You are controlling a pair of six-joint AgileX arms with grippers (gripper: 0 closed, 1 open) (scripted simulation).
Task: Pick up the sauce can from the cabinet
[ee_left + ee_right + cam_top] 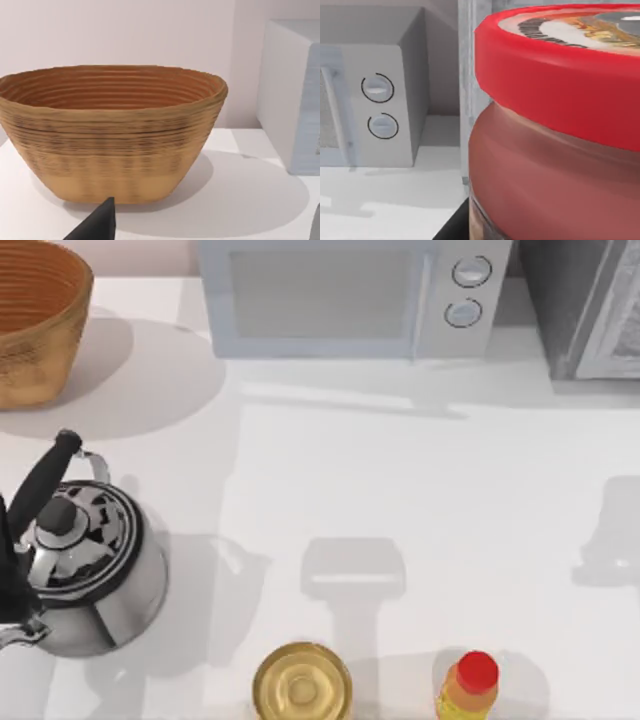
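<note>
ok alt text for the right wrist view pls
A sauce can with a red rim and red-brown side looms very close to the camera. Behind it stand a white microwave with two round dials and a grey cabinet edge.

This is a kitchen counter: a white boxy microwave [350, 295] with two dials, a shiny steel kettle [85, 575], a woven wicker basket [35, 325].

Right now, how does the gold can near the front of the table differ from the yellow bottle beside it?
The gold can is wider, with a plain round gold top; the yellow bottle is narrower and ends in a small red cap. The gold can stands nearer the kettle, while the yellow bottle stands to its right in the top view. Both stand upright at the table's front edge.
</note>
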